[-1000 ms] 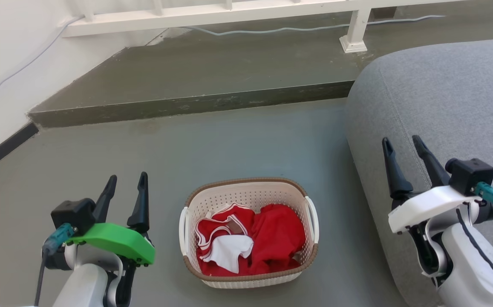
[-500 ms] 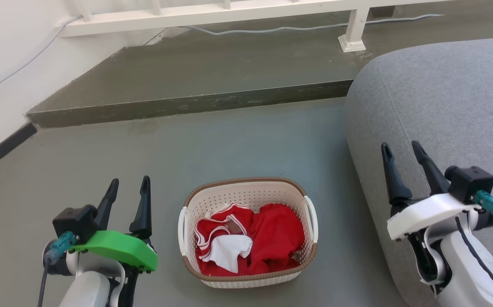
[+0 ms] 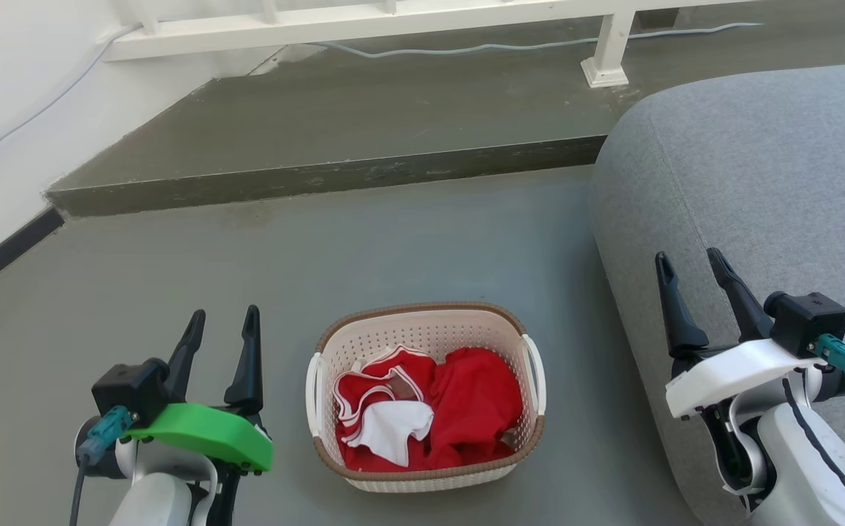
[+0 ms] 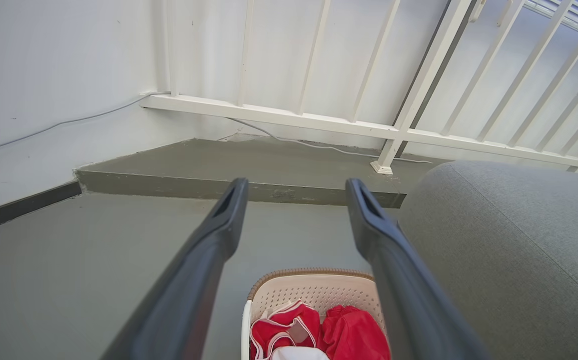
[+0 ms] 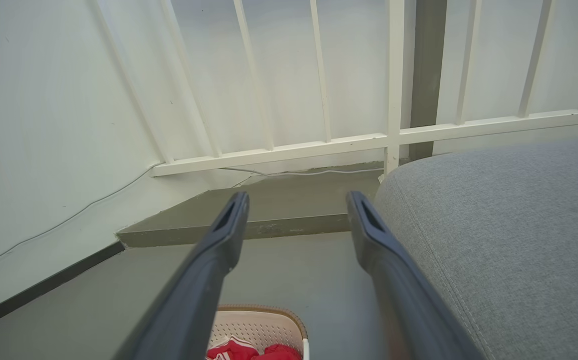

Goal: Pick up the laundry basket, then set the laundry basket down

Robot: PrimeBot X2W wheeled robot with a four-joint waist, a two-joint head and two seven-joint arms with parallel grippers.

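Meanwhile, the laundry basket [image 3: 429,337] is sitting at four o'clock from the left gripper [image 3: 224,314], eight o'clock from the right gripper [image 3: 687,256]. Both are holding fingers apart.

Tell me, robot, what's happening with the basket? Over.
Left gripper, right gripper: jaws open, empty. Basket on floor between them, untouched. Sofa beside right gripper.

The laundry basket [image 3: 429,334] is smooth, perforated cream plastic, its rim brown with a woven look. Soft red cloth [image 3: 477,405] lies crumpled inside. The floor [image 3: 393,248] looks like matt grey concrete, faintly mottled. The cushion [image 3: 758,168] wears coarse grey woven fabric, and the railing [image 3: 364,23] smooth white paint.
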